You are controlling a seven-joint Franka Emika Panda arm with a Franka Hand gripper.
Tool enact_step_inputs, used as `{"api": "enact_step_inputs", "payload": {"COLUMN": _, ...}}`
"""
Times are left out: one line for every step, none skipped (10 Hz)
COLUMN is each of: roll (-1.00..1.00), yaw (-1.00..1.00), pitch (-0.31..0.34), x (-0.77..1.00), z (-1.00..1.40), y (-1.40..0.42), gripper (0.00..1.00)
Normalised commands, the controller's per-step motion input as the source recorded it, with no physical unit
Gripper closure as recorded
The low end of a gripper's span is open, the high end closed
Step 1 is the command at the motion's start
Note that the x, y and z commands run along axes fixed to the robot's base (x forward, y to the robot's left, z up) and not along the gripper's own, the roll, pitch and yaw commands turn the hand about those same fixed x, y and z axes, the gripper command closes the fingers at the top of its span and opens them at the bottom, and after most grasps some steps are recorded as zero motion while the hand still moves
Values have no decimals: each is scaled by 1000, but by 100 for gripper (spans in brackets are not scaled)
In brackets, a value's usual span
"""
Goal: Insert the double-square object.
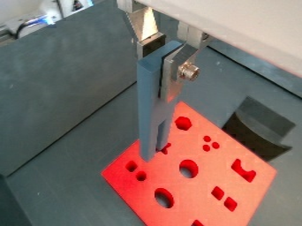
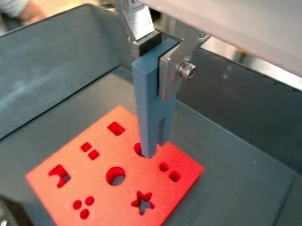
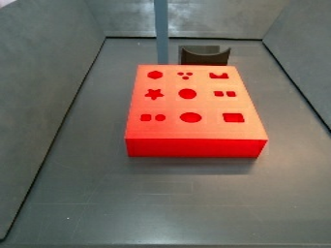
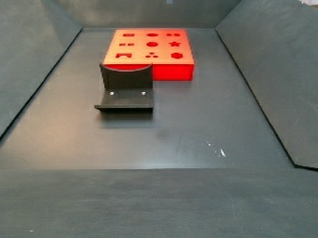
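My gripper [image 1: 160, 55] is shut on the upper end of the double-square object [image 1: 151, 106], a long blue-grey bar that hangs upright; both also show in a wrist view, the gripper [image 2: 157, 53] and the bar [image 2: 154, 106]. The bar's split lower end sits over the flat red block [image 1: 200, 177] near one edge, close to a hole [image 2: 144, 150]; I cannot tell whether it touches. In a side view the bar [image 3: 161, 29] comes down from above to the far edge of the red block [image 3: 195, 107], and the gripper is out of frame. In a side view the red block [image 4: 149, 51] shows but not the bar.
The dark L-shaped fixture [image 3: 203, 53] stands just beside the red block, seen also in a side view [image 4: 125, 88] and a wrist view [image 1: 262, 124]. Grey walls [image 3: 52, 116] enclose the dark floor [image 4: 174, 139] on the sides.
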Motion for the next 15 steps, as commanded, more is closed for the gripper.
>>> {"api": "enact_step_inputs", "payload": {"roll": 20, "yaw": -1000, "pitch": 0, "x": 66, "z": -137, "y": 14, "gripper": 100}}
{"api": "enact_step_inputs", "payload": {"roll": 19, "yaw": -1000, "pitch": 0, "x": 66, "z": -137, "y": 14, "gripper": 100}}
{"api": "enact_step_inputs", "payload": {"roll": 17, "yaw": -1000, "pitch": 0, "x": 66, "z": -137, "y": 17, "gripper": 100}}
{"api": "enact_step_inputs", "payload": {"roll": 29, "yaw": -1000, "pitch": 0, "x": 77, "z": -160, "y": 26, "gripper": 100}}
{"api": "enact_step_inputs", "payload": {"roll": 30, "yaw": -1000, "pitch": 0, "x": 80, "z": -160, "y": 29, "gripper": 100}}
{"api": "enact_step_inputs", "payload": {"roll": 36, "yaw": -1000, "pitch": 0, "x": 74, "z": -166, "y": 29, "gripper": 100}}
{"api": "enact_step_inputs", "payload": {"roll": 26, "yaw": -1000, "pitch": -3, "x": 69, "z": -149, "y": 26, "gripper": 100}}
{"api": "enact_step_inputs", "payload": {"roll": 0, "yaw": -1000, "pitch": -7, "x": 43, "z": -91, "y": 6, "gripper": 100}}
{"api": "enact_step_inputs", "payload": {"roll": 0, "yaw": -951, "pitch": 0, "x": 163, "z": -31, "y": 0, "gripper": 100}}
{"api": "enact_step_inputs", "payload": {"roll": 0, "yaw": -983, "pitch": -4, "x": 129, "z": -40, "y": 0, "gripper": 100}}
{"api": "enact_step_inputs", "payload": {"roll": 0, "yaw": -929, "pitch": 0, "x": 197, "z": -46, "y": 0, "gripper": 100}}
{"api": "enact_step_inputs", "payload": {"roll": 17, "yaw": -843, "pitch": 0, "x": 300, "z": -103, "y": 0, "gripper": 100}}
{"api": "enact_step_inputs", "payload": {"roll": 56, "yaw": -849, "pitch": -9, "x": 306, "z": -169, "y": 40, "gripper": 100}}
{"api": "enact_step_inputs", "payload": {"roll": 63, "yaw": -803, "pitch": -7, "x": 374, "z": -117, "y": 94, "gripper": 100}}
{"api": "enact_step_inputs", "payload": {"roll": 39, "yaw": -694, "pitch": 0, "x": 500, "z": -43, "y": 80, "gripper": 100}}
